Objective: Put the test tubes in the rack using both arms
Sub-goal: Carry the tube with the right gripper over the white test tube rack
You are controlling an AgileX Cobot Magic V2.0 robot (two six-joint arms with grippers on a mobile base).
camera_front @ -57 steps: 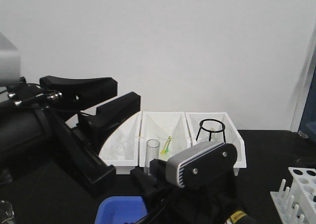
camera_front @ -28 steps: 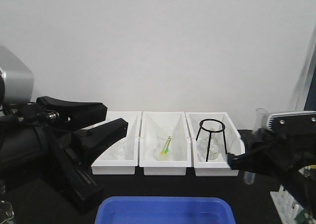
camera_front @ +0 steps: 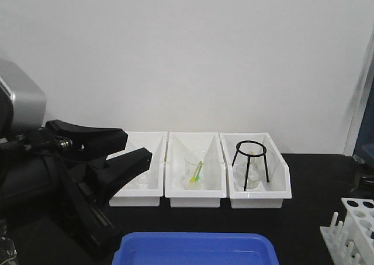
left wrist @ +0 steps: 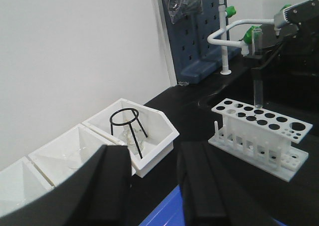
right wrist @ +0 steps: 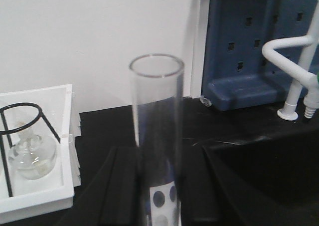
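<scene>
Hidden or cut off: The front view catches only a corner of the white rack [left wrist: 259, 136], at its lower right edge. The blue tray [camera_front: 198, 248] is cut by the bottom edge. The left bin [camera_front: 137, 198] sits partly behind the left gripper [camera_front: 135, 146]. In the right wrist view, the lower end of the test tube [right wrist: 157, 111] runs out of frame.

Hard to make out: It cannot be told whether the tube's rounded end has entered a hole. The glassware in the left bin is only a faint clear shape.

Left gripper: The black jaws stand a little apart with nothing between them.

Right gripper [left wrist: 257, 69]: The jaws are clamped on the test tube, holding it upright.

Test tube: A clear tube with its open rim up. It hangs over the far row of rack holes, its lower end right at the top plate.

Rack: Stands on the black counter [camera_front: 315, 177], well to the right of the bins.

Middle bin [camera_front: 193, 199]: Holds a clear beaker [camera_front: 196, 172] with something yellow and green inside.

Right bin [camera_front: 260, 199]: Holds a black wire stand [camera_front: 251, 145] set over a round glass flask [right wrist: 31, 158].
</scene>
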